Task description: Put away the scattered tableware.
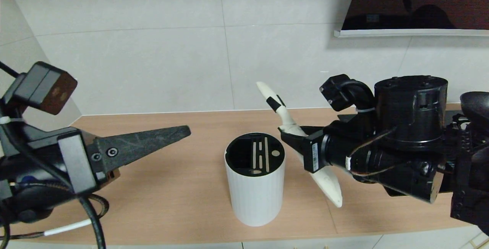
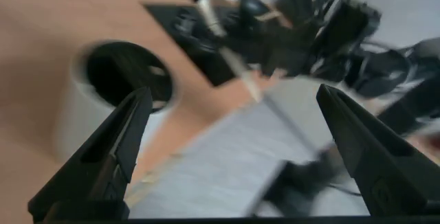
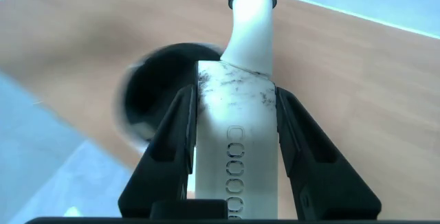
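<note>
Firmly, right claw clamps smooth tapered utensil.

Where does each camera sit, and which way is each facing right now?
Head view: on the head, facing forward and down at the wooden counter; left end effector at left, right end effector at right, shut on the white utensil.
Left wrist view: on the left wrist, looking out between its open fingers at the white holder and utensil.
Right wrist view: on the right wrist, looking along the gripped utensil toward the holder's opening.
Shared: all three show holder and utensil.
</note>
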